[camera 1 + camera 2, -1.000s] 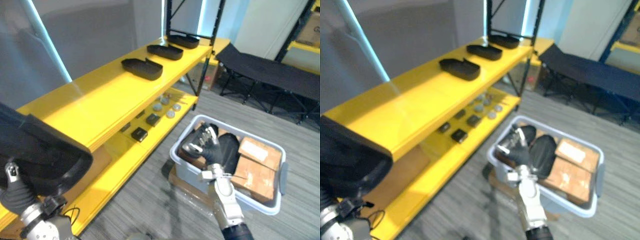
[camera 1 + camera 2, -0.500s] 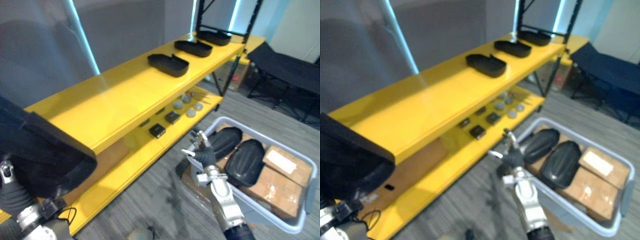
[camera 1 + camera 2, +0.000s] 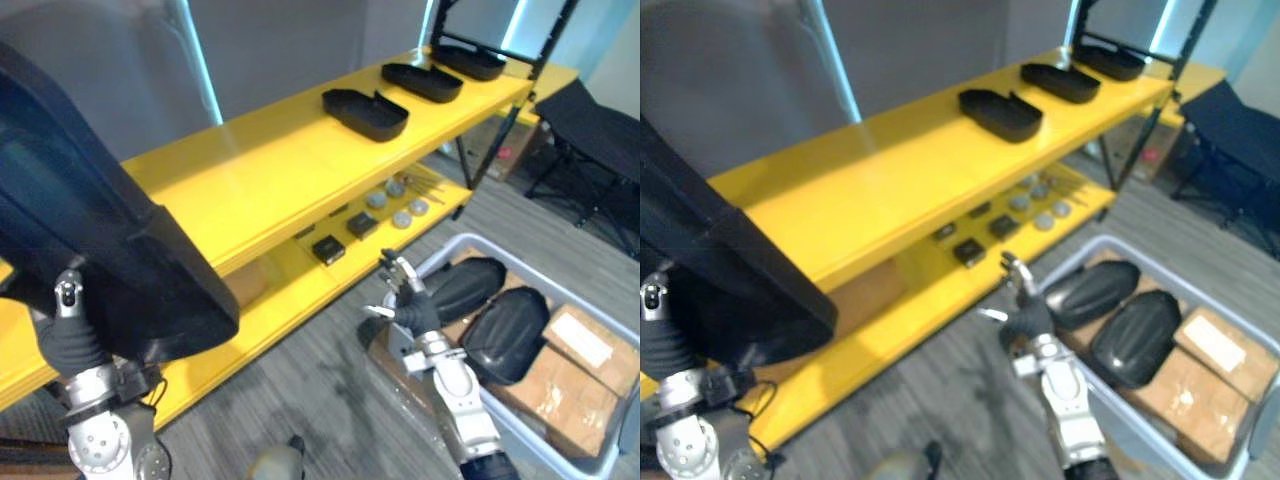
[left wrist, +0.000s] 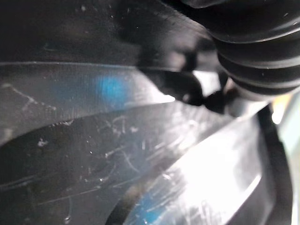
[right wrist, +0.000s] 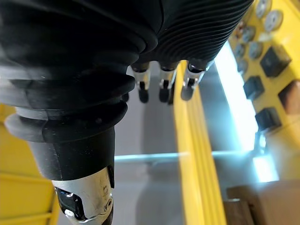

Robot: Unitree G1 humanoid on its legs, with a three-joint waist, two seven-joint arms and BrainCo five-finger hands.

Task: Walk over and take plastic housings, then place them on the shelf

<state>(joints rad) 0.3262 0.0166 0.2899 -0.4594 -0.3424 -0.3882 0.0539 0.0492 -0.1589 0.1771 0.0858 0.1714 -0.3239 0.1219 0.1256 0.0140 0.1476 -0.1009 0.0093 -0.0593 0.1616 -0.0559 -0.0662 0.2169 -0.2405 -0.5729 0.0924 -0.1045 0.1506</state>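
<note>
Housing [image 3: 90, 230] raised at the shelf's [image 3: 250, 185] near end, masking it; left hand [image 3: 68, 338] beneath, fingers hidden, grip unreadable. Shelved housings [image 3: 366, 113] on the shelf top. Right hand [image 3: 412, 303], fingers slack and empty, below the shelf beside the bin [image 3: 450, 247] of binned housings [image 3: 505, 330].

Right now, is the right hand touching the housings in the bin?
Apart. The right wrist view shows the right hand with fingers straight in open air by the shelf, off the housings.
</note>
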